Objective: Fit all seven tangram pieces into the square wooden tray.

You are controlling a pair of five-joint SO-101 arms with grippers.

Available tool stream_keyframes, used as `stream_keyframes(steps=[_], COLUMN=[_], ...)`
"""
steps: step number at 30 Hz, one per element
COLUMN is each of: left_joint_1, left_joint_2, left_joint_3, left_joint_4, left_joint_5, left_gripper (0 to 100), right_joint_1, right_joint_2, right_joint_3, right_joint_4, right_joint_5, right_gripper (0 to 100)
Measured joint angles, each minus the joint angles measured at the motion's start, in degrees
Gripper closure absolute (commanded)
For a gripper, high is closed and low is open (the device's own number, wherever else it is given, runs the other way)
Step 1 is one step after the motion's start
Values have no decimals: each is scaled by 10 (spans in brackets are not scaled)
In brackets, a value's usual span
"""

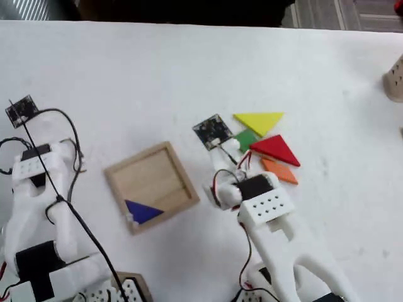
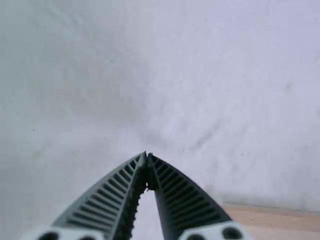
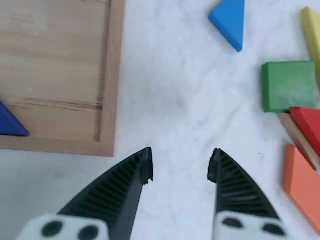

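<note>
The square wooden tray (image 1: pixel 160 173) lies at mid-table, with a dark blue triangle (image 1: pixel 143 212) in its near corner. To its right lie a yellow triangle (image 1: pixel 259 121), a green square (image 1: pixel 245 139), a red triangle (image 1: pixel 275 150) and an orange piece (image 1: pixel 279 170). My right gripper (image 3: pixel 181 164) hangs open over bare table between the tray's edge (image 3: pixel 111 75) and the green square (image 3: pixel 288 85). A light blue triangle (image 3: pixel 229 22) lies beyond it. My left gripper (image 2: pixel 146 159) is shut on nothing above bare table at the far left.
The right arm (image 1: pixel 264 204) stands between the tray and the loose pieces. The left arm (image 1: pixel 34 182) is at the left edge with cables trailing. A wooden block (image 2: pixel 272 222) sits near its base. A beige perforated object (image 1: pixel 395 78) stands at the far right.
</note>
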Motion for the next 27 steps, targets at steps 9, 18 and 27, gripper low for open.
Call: stream_keyframes(steps=[9, 18, 27], left_joint_1=[-40, -44, -43], left_joint_2=[108, 134, 135], left_joint_3=[-72, -113, -114], left_joint_4=[-4, 28, 28], left_joint_5=[39, 45, 45], left_gripper=[976, 975, 976], right_joint_1=[-79, -94, -95], right_joint_2=[34, 237, 359], right_joint_3=[-4, -105, -212], right_joint_4=[-105, -175, -123], right_joint_5=[-21, -23, -24], right_gripper=[825, 825, 825])
